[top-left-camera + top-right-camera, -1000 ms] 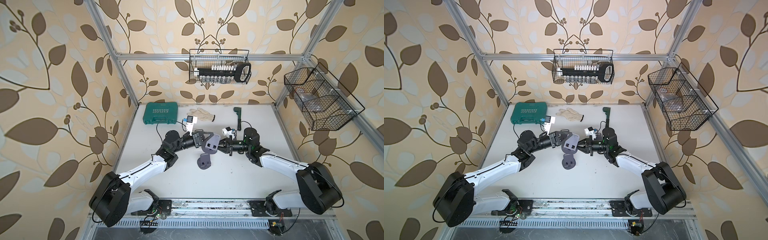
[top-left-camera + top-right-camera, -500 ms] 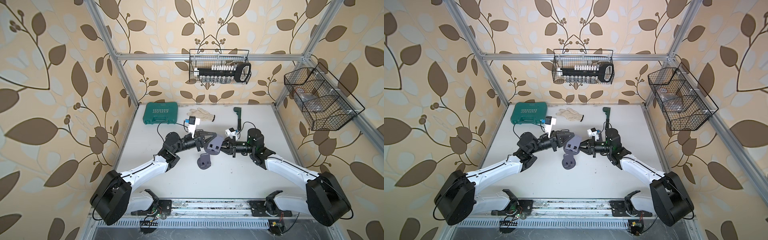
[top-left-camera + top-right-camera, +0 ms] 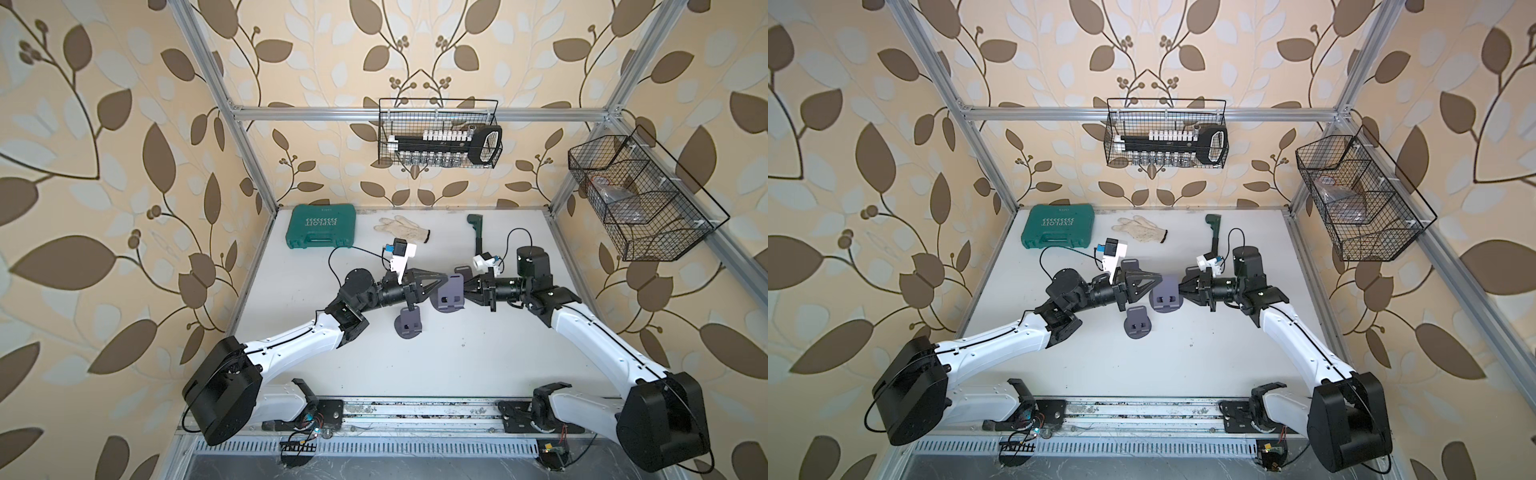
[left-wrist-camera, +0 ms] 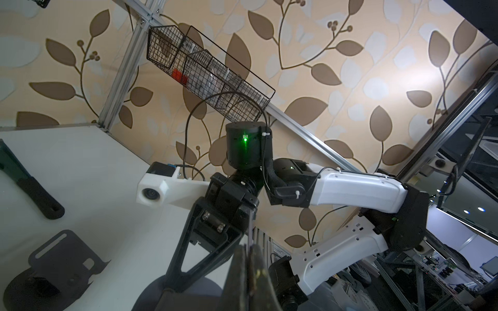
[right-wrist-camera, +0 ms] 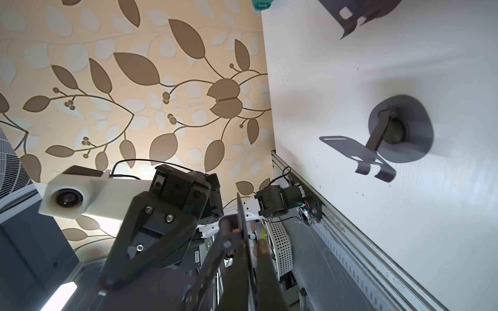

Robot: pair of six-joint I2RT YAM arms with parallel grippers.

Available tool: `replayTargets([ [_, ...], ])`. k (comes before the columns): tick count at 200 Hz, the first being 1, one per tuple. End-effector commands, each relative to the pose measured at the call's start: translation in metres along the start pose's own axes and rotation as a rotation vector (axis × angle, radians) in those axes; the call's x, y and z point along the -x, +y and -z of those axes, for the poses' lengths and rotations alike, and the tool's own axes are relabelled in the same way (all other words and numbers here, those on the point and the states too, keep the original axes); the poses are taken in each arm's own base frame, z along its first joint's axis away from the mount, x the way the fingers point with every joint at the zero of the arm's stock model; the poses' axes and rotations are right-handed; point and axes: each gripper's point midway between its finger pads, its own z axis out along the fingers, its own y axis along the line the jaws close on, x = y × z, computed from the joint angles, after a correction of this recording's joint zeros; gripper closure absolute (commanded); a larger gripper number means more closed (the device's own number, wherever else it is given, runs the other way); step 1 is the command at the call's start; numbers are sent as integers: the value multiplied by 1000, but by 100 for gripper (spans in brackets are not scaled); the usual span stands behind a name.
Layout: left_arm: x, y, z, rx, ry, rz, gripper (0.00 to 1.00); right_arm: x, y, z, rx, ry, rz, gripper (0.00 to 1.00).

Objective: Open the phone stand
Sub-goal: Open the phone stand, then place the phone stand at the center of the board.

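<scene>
The white-and-black left arm [image 3: 299, 337] rises from the near edge with its elbow bent and its wrist level, turned inward. The white-and-black right arm [image 3: 594, 332] mirrors it. Their black grippers face each other almost tip to tip. The left gripper [image 3: 443, 278] is clamped flat on one edge of a small grey metal phone stand [image 3: 451, 296]. The right gripper [image 3: 466, 287] is opening at the opposite edge, and the right wrist view shows a thin slit beside one finger [image 5: 268, 272].
</scene>
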Motion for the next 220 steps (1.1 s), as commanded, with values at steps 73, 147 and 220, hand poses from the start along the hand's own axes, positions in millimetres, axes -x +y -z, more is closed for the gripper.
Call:
replayTargets([
  [73,-14,32,-45,-28,-39,28,100,1,-58,85,-246,-294,3,69],
  [147,-109,102,-114,-20,167,116,100,11,-41,124,-359,-514,134,68],
  [220,-157,152,-117,144,323,126,100,20,-47,119,-350,-491,134,68],
])
